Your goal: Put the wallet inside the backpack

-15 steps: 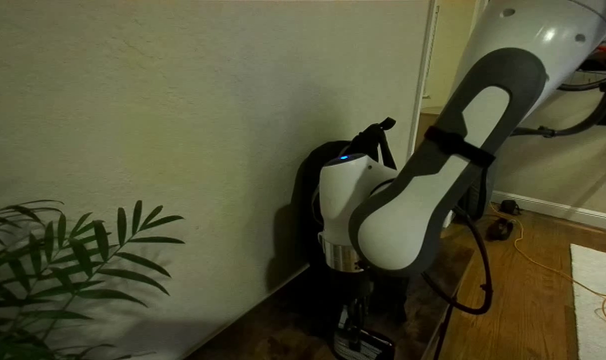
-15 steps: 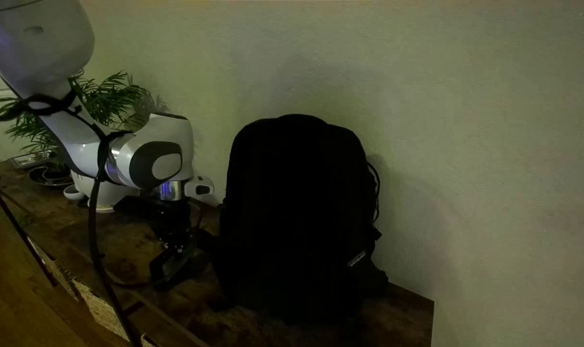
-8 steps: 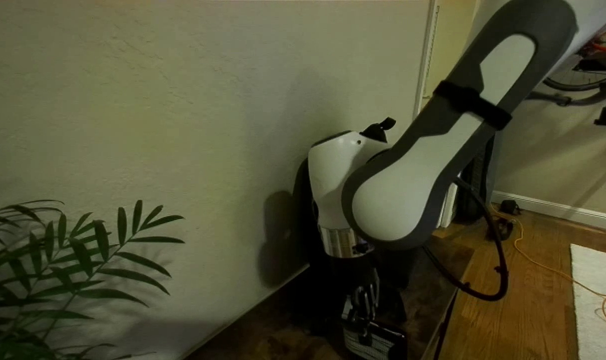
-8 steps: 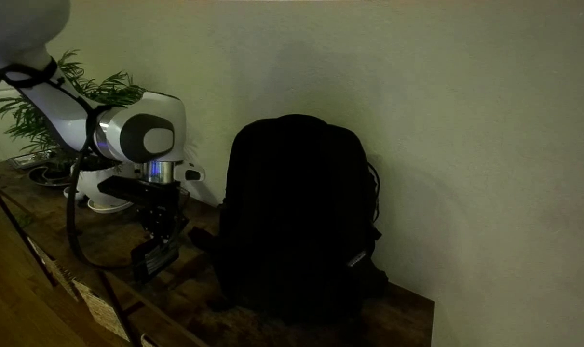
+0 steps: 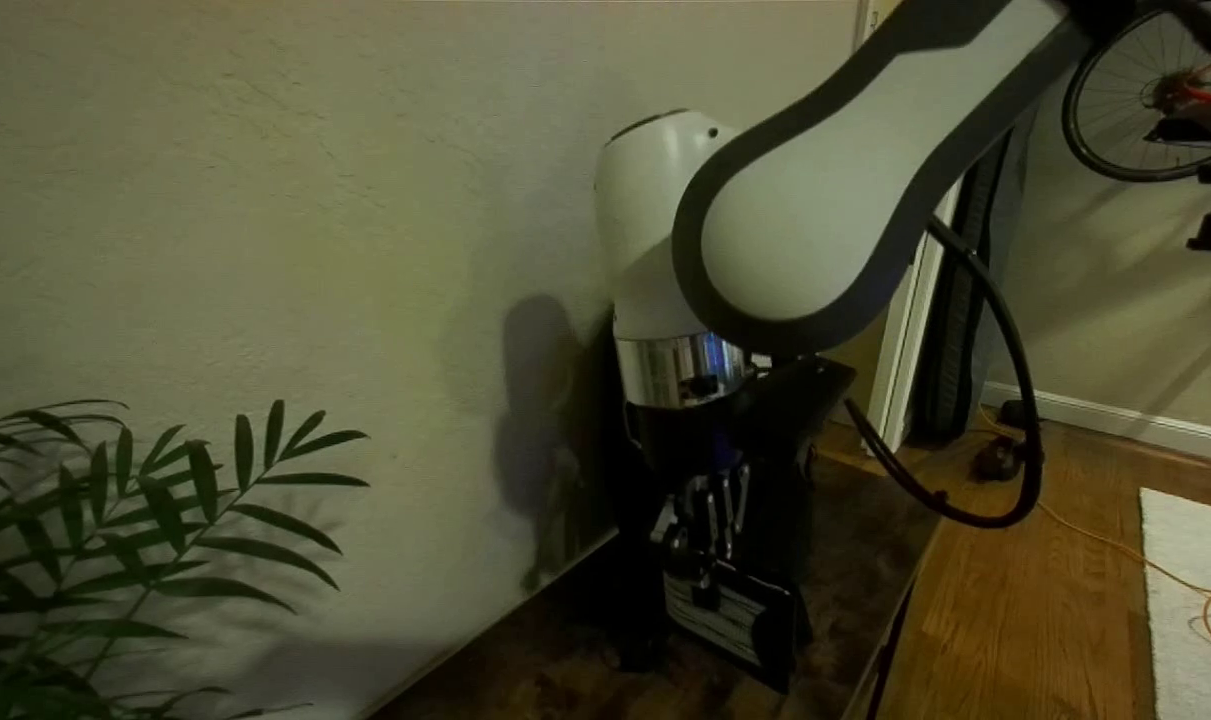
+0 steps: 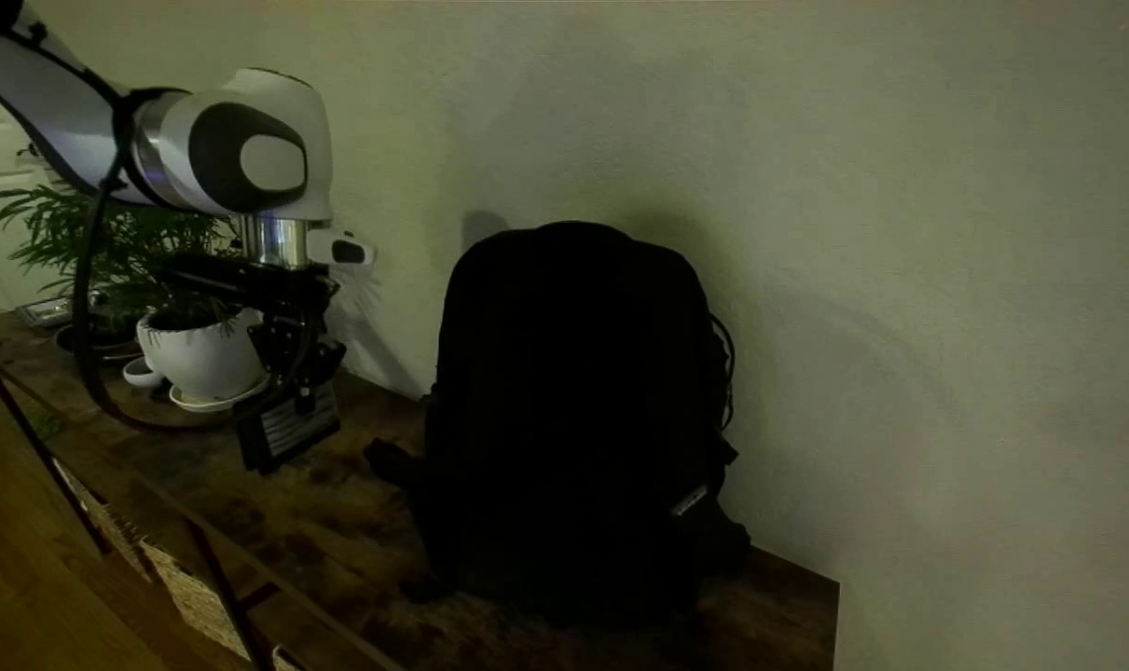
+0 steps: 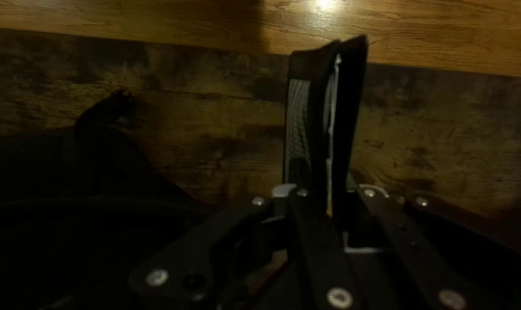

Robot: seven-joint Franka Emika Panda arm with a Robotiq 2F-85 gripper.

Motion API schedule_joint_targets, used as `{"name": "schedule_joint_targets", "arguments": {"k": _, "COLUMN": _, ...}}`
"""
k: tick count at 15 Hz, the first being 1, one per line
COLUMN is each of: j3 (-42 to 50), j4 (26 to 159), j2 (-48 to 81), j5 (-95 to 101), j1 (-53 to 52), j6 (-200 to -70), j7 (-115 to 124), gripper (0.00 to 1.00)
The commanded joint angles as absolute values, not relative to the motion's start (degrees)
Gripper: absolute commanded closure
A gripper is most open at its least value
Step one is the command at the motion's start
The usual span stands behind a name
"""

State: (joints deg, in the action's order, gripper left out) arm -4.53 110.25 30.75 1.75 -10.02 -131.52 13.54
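One end of the wallet (image 6: 294, 427) is pinched in my jaws above the worktop (image 6: 331, 513), apart from the backpack (image 6: 573, 419), which could catch the jutting far end and twist it loose.

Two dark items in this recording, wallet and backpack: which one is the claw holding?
The wallet: much the smaller, it is pinched in the claw, while the backpack stands on the tabletop, apart from the claw.
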Motion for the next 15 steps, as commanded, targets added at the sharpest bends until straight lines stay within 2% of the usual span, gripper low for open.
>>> {"name": "schedule_joint_targets", "arguments": {"k": 1, "j3": -2.47, "j4": 112.22, "j2": 24.28, "j5": 3.06, "j1": -12.14, "j6": -128.54, "j7": 19.01, "gripper": 0.94}}
{"name": "schedule_joint_targets", "arguments": {"k": 15, "j3": 4.01, "j4": 102.13, "j2": 21.17, "j5": 14.49, "j1": -13.38, "j6": -124.24, "j7": 42.81, "gripper": 0.94}}
